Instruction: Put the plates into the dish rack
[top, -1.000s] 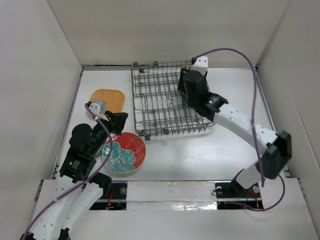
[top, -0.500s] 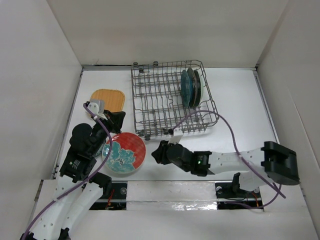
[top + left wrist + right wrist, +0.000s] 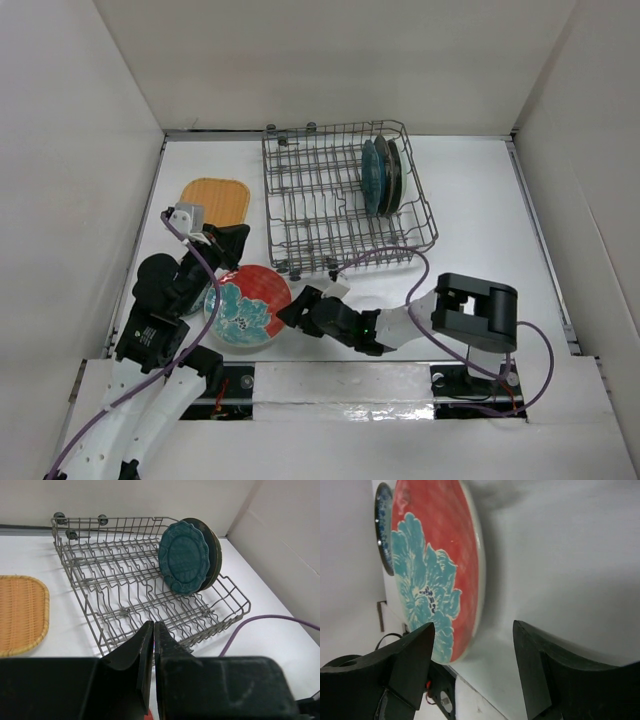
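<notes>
One glossy scalloped teal plate (image 3: 184, 557) and darker ones stand in the grey wire dish rack (image 3: 125, 580); before it, right claw (image 3: 472, 630) gapes beside red flowered plate (image 3: 435, 565); left claw (image 3: 153, 630) closed.

Dish rack (image 3: 130, 518): grey metal wire, dull sheen.
Scalloped teal plate (image 3: 184, 557): glazed, glossy, embossed relief.
Red plate with teal flower (image 3: 445, 555): smooth glaze, soft shine.
Orange placemat (image 3: 20, 615): matt, fine woven-looking texture.
Worktop (image 3: 470, 200): white, smooth, faintly reflective.
Right gripper fingers (image 3: 405, 670): black matt plastic.
Purple cable (image 3: 272, 616): smooth sheath.

A white table (image 3: 480, 200) sits boxed in by plain white walls (image 3: 340, 60).
</notes>
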{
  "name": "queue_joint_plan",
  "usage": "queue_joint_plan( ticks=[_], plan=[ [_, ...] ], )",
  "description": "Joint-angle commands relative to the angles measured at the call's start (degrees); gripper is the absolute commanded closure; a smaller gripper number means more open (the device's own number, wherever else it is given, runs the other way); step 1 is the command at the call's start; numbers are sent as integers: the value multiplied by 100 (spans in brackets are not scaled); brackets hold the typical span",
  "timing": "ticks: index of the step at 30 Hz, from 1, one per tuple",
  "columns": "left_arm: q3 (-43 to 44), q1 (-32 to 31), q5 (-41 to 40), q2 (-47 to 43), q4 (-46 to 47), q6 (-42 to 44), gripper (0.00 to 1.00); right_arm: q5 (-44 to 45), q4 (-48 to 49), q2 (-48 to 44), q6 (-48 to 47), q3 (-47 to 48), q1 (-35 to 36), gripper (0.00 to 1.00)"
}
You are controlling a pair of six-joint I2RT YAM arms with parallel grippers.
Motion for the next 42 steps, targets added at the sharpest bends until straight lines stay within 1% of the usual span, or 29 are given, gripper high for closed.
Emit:
queue_joint_plan(
  ticks=[1,2,5,9,10,11,12,15,16,18,20,21,22,24,25,27,28,30,31,33,34,36,37,39,40,42],
  plan=[
    [-3,26,105,-88,217,6,97,-291,853,401,498,253,-131,31],
    [-3,26,114,-97,217,-3,97,-317,863,489,534,323,-131,32],
    [-12,26,114,-123,217,-3,97,-397,986,788,648,385,-262,41],
    [-12,26,131,-114,234,6,97,-528,1171,1096,762,507,-324,57],
    [-3,26,131,-106,234,6,97,-555,1223,1183,806,517,-324,64],
    [-3,26,131,-97,234,-3,97,-572,1250,1210,815,517,-324,69],
    [-12,26,131,-71,243,6,97,-581,1267,1237,815,508,-324,78],
    [-3,26,114,-27,234,6,97,-555,1320,1150,728,438,-324,97],
    [-3,26,96,-35,243,15,97,-485,1312,1088,623,351,-324,100],
    [-3,26,35,-26,243,15,97,-380,1233,799,438,288,-167,100],
    [6,26,-18,-35,234,24,97,-143,935,527,17,262,9,100],
    [23,26,-70,-53,226,24,97,-3,794,203,-150,279,71,100],
    [14,26,-97,-79,226,32,97,303,488,26,-508,305,158,100],
    [-3,26,-228,-227,295,41,97,665,153,-439,-923,481,439,100],
    [-12,26,-281,-298,322,50,95,1015,-205,-572,-1264,569,536,100],
    [-38,26,-491,-517,375,41,91,1289,-410,-853,-1609,753,756,100],
    [-38,26,-510,-588,401,41,88,1482,-472,-924,-1924,789,757,100],
    [-73,26,-860,-825,462,24,84,1615,-516,-1021,-2250,929,836,100],
    [-82,26,-931,-905,489,15,80,1712,-525,-1083,-2565,991,897,100],
    [-126,26,-1159,-1124,559,-11,77,1809,-525,-1144,-2866,1114,898,100],
    [-135,26,-1221,-1195,577,-20,75,1853,-456,-1171,-3224,1245,898,100],
    [-144,26,-1432,-1344,595,-55,73,1914,-411,-1197,-3578,1421,898,100],
    [-144,26,-1476,-1388,595,-64,72,2028,-376,-1197,-4006,1631,898,100],
    [-153,26,-1617,-1476,586,-73,72,2195,-332,-1145,-4482,1860,898,100],
    [-153,26,-1626,-1503,586,-64,71,2387,-332,-1119,-4955,2001,898,100],
    [-153,26,-1688,-1538,577,-64,71,2494,-271,-1101,-5370,2353,785,100]
  ],
)
